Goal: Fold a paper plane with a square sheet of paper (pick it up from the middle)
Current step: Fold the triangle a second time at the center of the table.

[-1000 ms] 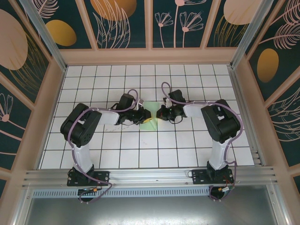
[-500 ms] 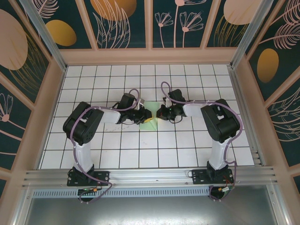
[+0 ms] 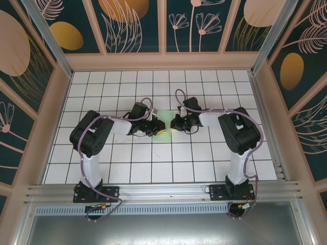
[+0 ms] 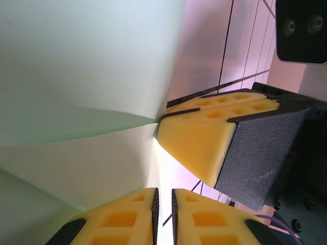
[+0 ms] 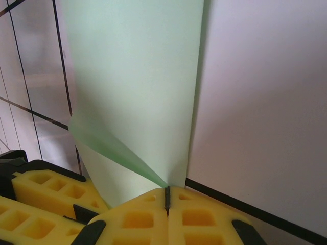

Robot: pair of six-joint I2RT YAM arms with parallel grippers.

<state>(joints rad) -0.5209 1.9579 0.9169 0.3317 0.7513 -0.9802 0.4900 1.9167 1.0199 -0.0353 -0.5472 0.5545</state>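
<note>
Right wrist view: the right gripper (image 5: 166, 193) is pressing its yellow foam pads (image 5: 138, 219) fully together, pinching about the middle of the right edge of the square sheet of paper (image 5: 138, 76). The pale mint-green sheet is stretching away from the pads as a long, narrow folded strip, with one layer curling up at its lower left.

Left wrist view: the left gripper (image 4: 163, 199) is holding its pads almost together, with a thin slit between them. The paper's lower fold is running down to that slit, but whether it is being pinched cannot be told. The right gripper's pads are sitting just beside, touching the paper's crease.

From the top external camera, both grippers are meeting at the middle of the table (image 3: 204, 153), with the paper between them. Its long axis is running from the near side toward the far wall.

The tabletop is showing white tiles with dark grid lines. Dark teal wall panels (image 3: 133, 25) with orange and pink plant designs are enclosing it, and a metal rail (image 3: 163, 191) is carrying both arm bases.
</note>
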